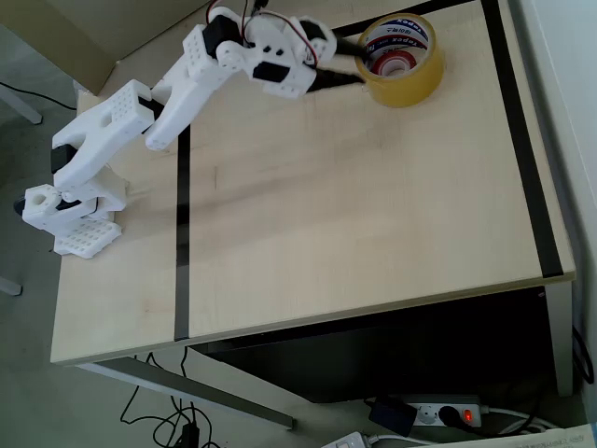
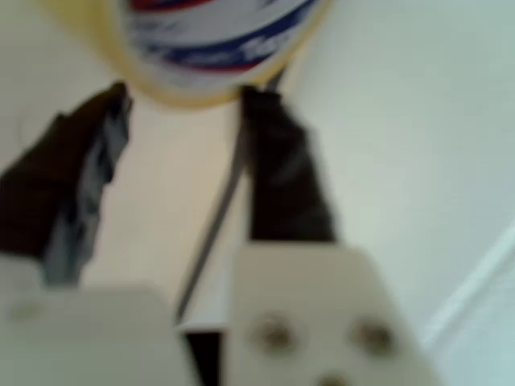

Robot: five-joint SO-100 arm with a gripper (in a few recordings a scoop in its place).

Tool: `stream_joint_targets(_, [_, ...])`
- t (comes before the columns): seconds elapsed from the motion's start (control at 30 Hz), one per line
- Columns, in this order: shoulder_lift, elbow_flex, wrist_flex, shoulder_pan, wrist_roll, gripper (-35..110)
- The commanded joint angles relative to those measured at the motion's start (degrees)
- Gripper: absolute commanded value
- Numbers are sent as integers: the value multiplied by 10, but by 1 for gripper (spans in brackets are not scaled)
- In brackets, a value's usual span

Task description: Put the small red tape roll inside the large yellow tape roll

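Two tape rolls nested already, judging by the overhead view. Anchoring everything to the large yellow tape roll (image 1: 403, 60).

Nearest in wrist view: end effector (image 2: 185, 104) nearly closed, empty, dark fingers (image 2: 282, 169) slightly apart, tips just short of the yellow roll's outer wall. Nothing between them but bare worktop (image 2: 169, 201). Blurred, so contact with the wall unclear.

Overhead: end effector (image 1: 347, 65) just left of the yellow roll, tips at or near its rim. White arm (image 1: 187, 93) stretching away further left.

Inside the yellow roll: small red tape roll (image 1: 394, 62), lying within the printed white core, apparently flat on the worktop. Hard to confirm whether level or tilted against the inner wall.

Beyond the yellow roll: black tape line (image 1: 522, 140) down the right side of the worktop, well apart.

Judgement: placement done, step in hand is retreat. To do well:
- keep fingers close together, no spreading near the rim
- lift first, then pull back left, away from the yellow roll
- avoid dragging a fingertip along the wall; light roll, likely to slide or tip
- go slow until clear of the rim
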Motion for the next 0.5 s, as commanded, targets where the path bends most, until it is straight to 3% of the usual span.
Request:
stream_joint_targets(0.0, [135, -51, 102, 22, -4, 0])
stream_joint_targets(0.17, [242, -50, 248, 58, 40, 0])
stream_joint_targets(0.47, [657, 315, 248, 104, 63, 0])
